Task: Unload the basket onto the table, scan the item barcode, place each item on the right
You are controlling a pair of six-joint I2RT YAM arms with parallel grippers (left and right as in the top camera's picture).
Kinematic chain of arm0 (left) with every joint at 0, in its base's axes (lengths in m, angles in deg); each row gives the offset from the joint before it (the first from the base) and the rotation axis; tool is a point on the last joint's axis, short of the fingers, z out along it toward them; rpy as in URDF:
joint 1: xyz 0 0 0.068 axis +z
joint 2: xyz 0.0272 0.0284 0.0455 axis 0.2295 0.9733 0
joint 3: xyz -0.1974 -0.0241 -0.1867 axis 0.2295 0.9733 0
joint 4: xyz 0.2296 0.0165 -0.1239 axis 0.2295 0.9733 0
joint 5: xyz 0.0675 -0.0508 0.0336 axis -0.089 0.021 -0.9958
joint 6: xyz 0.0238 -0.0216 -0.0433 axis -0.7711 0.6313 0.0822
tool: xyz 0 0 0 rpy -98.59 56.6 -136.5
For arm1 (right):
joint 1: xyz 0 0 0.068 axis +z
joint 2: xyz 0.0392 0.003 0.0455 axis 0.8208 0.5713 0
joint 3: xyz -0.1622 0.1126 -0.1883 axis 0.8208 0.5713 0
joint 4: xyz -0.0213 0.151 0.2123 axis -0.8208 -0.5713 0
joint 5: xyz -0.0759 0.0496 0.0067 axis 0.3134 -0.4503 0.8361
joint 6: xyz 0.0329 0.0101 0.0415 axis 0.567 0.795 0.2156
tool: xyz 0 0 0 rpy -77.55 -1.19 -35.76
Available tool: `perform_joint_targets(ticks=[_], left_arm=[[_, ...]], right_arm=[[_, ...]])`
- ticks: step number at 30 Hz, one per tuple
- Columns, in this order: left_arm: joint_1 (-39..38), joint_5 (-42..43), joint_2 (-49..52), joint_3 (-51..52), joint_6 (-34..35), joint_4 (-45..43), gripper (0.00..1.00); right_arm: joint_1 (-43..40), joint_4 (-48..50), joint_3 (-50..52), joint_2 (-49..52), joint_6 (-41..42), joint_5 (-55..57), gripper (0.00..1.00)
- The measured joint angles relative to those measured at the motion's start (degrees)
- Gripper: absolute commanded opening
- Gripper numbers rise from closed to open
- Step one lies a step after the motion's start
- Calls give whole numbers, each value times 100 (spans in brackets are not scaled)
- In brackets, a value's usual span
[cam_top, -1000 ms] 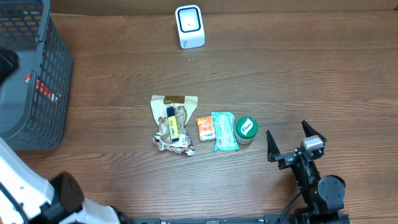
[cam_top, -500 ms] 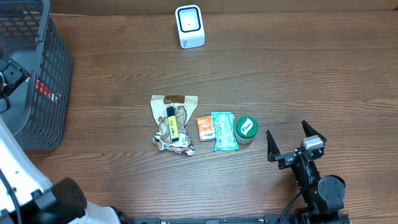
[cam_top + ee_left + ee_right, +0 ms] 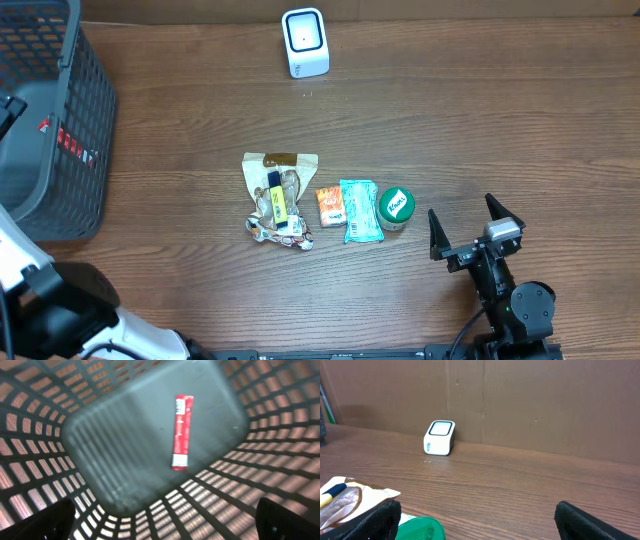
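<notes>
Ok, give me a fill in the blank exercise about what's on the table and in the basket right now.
The stick pack lying in the basket is ____. The jar at the right end of the row of items has a ____ lid. The right hand holds nothing, and its jaws stand ____.
Missing words: red, green, open.

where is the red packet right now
In the left wrist view the red packet lies flat on the floor of the basket, which stands at the table's left edge in the overhead view.
</notes>
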Motion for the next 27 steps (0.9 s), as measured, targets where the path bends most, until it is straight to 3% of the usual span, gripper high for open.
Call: perform_joint_targets(ticks=[9,22,27], left_arm=[[142,2,1182,0,0,-144,100],[-184,-221,1934,0,4,-662,100],[-304,-234,2253,0,26,-898,90]], right_arm=[[0,0,0,0,-2,0,100],[0,0,0,0,2,-2,100],[0,-2,0,0,0,2,100]])
